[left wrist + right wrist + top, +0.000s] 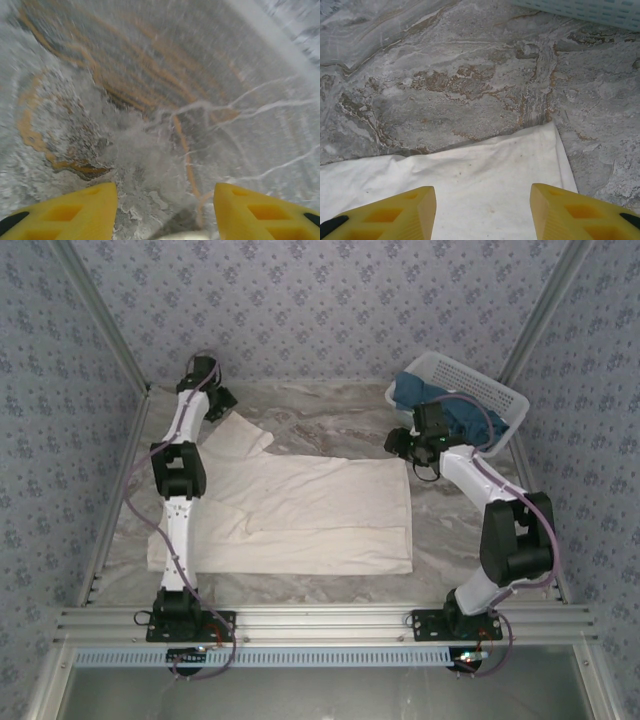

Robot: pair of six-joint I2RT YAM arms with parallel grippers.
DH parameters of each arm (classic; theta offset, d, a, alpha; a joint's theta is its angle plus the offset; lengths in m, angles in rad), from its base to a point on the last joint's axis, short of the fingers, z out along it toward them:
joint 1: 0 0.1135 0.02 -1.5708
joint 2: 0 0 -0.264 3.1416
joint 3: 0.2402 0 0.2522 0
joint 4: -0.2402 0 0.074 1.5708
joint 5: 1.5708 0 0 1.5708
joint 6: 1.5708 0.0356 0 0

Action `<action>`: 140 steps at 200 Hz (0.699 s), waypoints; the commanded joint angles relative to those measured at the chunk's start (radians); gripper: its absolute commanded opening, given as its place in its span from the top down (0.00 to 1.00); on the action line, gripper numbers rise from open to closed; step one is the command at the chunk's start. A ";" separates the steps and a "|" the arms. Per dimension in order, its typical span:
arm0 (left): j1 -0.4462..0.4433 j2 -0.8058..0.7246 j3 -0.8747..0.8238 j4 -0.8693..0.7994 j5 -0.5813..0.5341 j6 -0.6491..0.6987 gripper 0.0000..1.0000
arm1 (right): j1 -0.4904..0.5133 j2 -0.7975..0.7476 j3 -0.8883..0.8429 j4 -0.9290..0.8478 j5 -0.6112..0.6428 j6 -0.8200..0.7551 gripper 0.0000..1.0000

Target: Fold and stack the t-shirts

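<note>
Across the near tabletop (pixel 455 535) lay the cream t-shirt (pixel 310 515), mid-fold, we judged. Beyond, our right claw (pixel 482 205) gaped empty over its far corner, our left claw (pixel 165 200) likewise over bare marble; next, both must pinch cloth. Teal t-shirts (pixel 418 390) filled the far basket (pixel 480 390).

No writing or labels are legible anywhere.

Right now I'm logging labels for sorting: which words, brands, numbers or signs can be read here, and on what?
None can be read. The cream shirt shows no legible print or tag; the basket and the blue shirts in it bear no label; the wall carries small flower motifs, not text.
</note>
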 commanded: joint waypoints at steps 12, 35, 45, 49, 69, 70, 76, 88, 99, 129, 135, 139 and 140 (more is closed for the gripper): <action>-0.055 0.038 0.048 -0.052 0.001 0.055 0.46 | -0.005 -0.050 -0.038 -0.019 -0.030 0.022 0.45; -0.086 0.062 0.072 -0.123 -0.020 0.074 0.45 | -0.004 -0.061 -0.063 -0.014 -0.044 0.034 0.45; -0.097 0.067 0.073 -0.164 -0.048 0.079 0.46 | -0.004 -0.063 -0.068 -0.014 -0.046 0.034 0.45; -0.101 0.068 0.073 -0.181 -0.060 0.081 0.46 | -0.006 -0.063 -0.069 -0.014 -0.047 0.035 0.45; -0.104 0.074 0.073 -0.268 -0.123 0.072 0.46 | -0.007 -0.066 -0.074 -0.016 -0.057 0.034 0.45; -0.104 0.074 0.073 -0.272 -0.125 0.072 0.46 | -0.008 -0.066 -0.075 -0.016 -0.057 0.034 0.45; -0.104 0.075 0.073 -0.289 -0.139 0.072 0.46 | -0.009 -0.068 -0.074 -0.017 -0.058 0.036 0.45; -0.104 0.077 0.075 -0.315 -0.158 0.080 0.47 | -0.010 -0.068 -0.074 -0.015 -0.060 0.036 0.45; -0.103 0.076 0.077 -0.331 -0.170 0.084 0.51 | -0.011 -0.068 -0.071 -0.020 -0.057 0.036 0.45; -0.104 0.077 0.081 -0.349 -0.152 0.091 0.79 | -0.016 -0.057 -0.075 -0.023 -0.041 0.035 0.45; -0.104 0.077 0.081 -0.351 -0.150 0.090 0.82 | -0.018 -0.055 -0.072 -0.024 -0.038 0.035 0.46; -0.104 0.075 0.082 -0.353 -0.148 0.089 0.85 | -0.020 -0.053 -0.071 -0.026 -0.036 0.034 0.46; -0.104 0.075 0.082 -0.353 -0.149 0.089 0.86 | -0.020 -0.052 -0.071 -0.026 -0.035 0.034 0.46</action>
